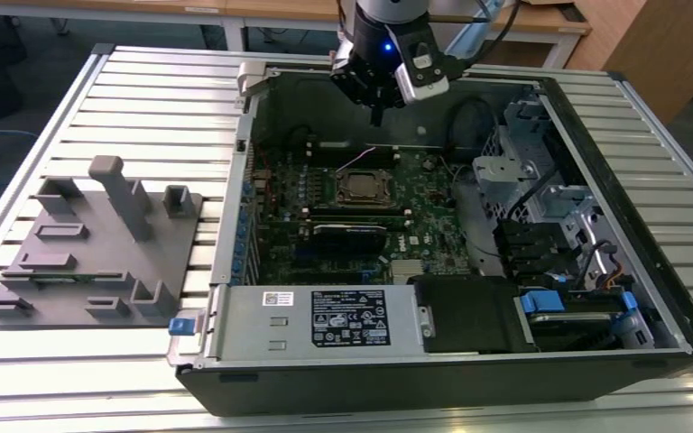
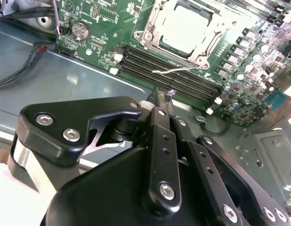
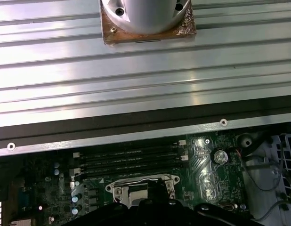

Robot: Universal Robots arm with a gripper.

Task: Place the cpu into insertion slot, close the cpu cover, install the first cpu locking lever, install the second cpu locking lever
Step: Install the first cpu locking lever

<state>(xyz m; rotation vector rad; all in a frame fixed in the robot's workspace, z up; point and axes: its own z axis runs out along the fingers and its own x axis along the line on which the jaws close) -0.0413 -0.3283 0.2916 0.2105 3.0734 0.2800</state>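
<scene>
The end effector [image 2: 160, 96], pinched together and empty, hovers near the insertion slot [image 2: 146, 36], whose raised locking lever [image 2: 178, 70] likely wants a steady, square downward push.

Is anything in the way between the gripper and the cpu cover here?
Nothing visible does. The gripper hangs by the memory slots; only those low slots lie between it and the cpu cover.
</scene>
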